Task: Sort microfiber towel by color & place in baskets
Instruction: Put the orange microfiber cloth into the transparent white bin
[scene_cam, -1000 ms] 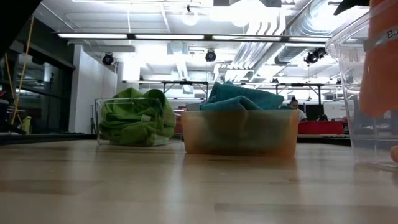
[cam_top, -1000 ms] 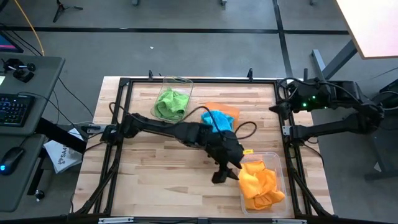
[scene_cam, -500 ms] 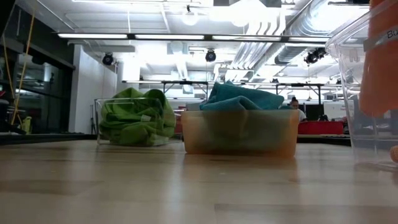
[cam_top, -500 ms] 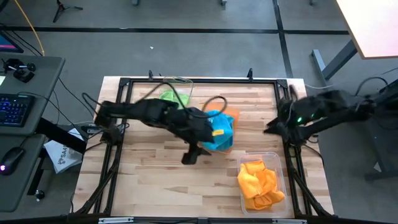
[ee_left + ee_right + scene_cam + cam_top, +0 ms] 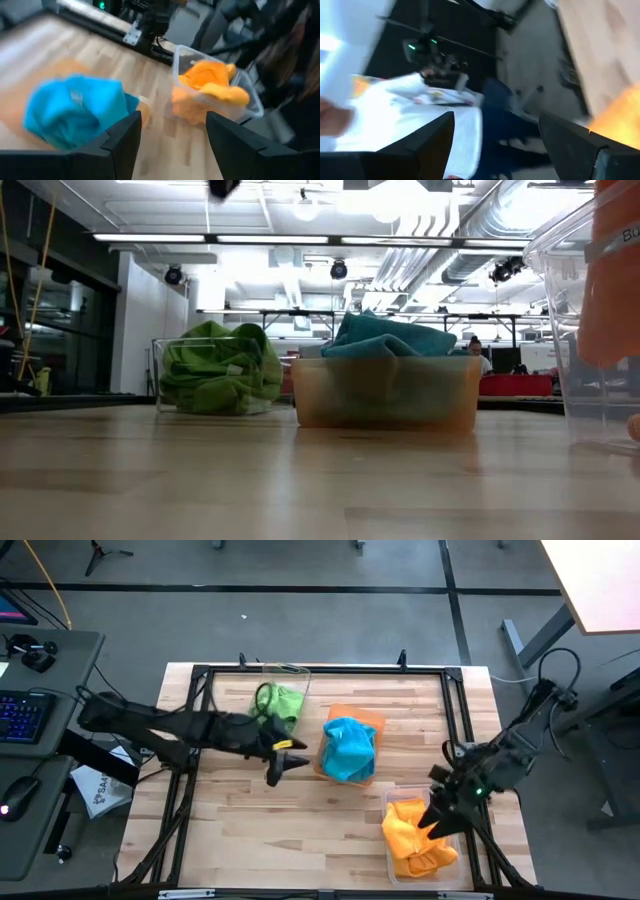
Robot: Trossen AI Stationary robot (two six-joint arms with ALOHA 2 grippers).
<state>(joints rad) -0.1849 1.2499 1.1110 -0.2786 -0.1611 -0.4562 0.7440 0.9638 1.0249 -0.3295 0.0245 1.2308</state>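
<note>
Left pincer (image 5: 280,762) gaping empty beside blue towel (image 5: 349,748), right pincer (image 5: 437,817) parted over orange towels (image 5: 412,832), motion-blurred.

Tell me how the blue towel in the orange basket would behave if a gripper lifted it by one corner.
The blue towel is bunched in soft folds above the rim of the orange basket, so it would likely hang limp and unfurl. It looks light and fuzzy, probably not slippery. The shallow basket might shift slightly if the cloth drags on its wall.
</note>
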